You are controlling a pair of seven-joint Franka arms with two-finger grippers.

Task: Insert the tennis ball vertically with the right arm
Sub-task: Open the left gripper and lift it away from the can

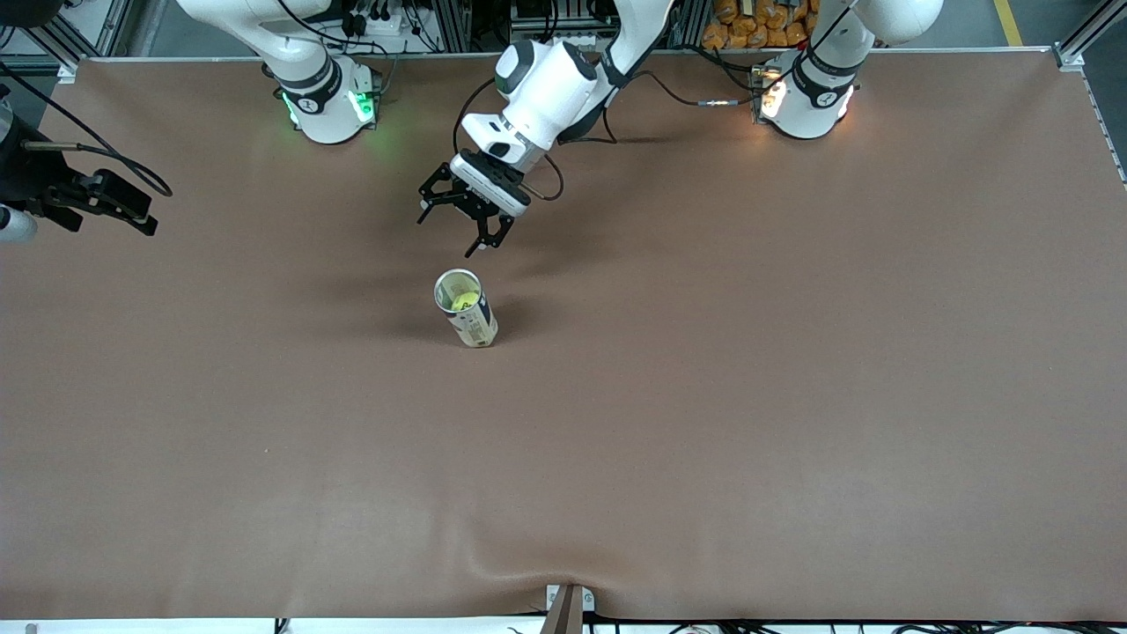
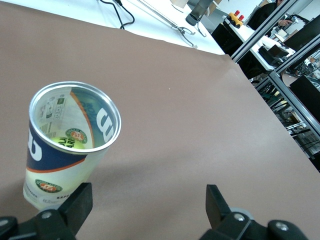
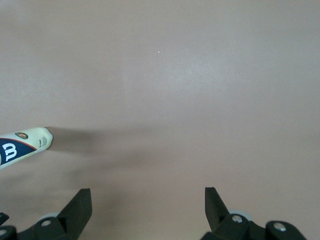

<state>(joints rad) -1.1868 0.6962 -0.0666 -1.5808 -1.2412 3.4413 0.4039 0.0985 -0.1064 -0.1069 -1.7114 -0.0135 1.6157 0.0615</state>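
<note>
Presently, an upright cylindrical tennis ball can (image 1: 467, 308) with a cream body, navy band and open metal-rimmed mouth stands on the brown matte table covering (image 1: 792, 352). Taking the front view as a dial centred on the table, the can sits at about 9 o'clock, not far from centre. A yellow-green tennis ball (image 1: 464, 302) is visible inside the can, low down within its walls; the left wrist view shows the same can (image 2: 67, 145) with a patch of yellow-green at its bottom. The left gripper (image 1: 453, 231), black and two-fingered on a white jointed arm, hangs over bare covering at roughly 12 o'clock from the can, near it but not touching. Its fingers stand wide apart and hold nothing, as the left wrist view confirms (image 2: 147, 205). The right gripper (image 1: 141, 216), black with a looping black cable, is over the table's edge at about 10 o'clock from the can, well apart from it. Its fingers are likewise spread wide and empty (image 3: 147, 205), with the can (image 3: 22, 142) seen only partly at the rim of that wrist view.
</note>
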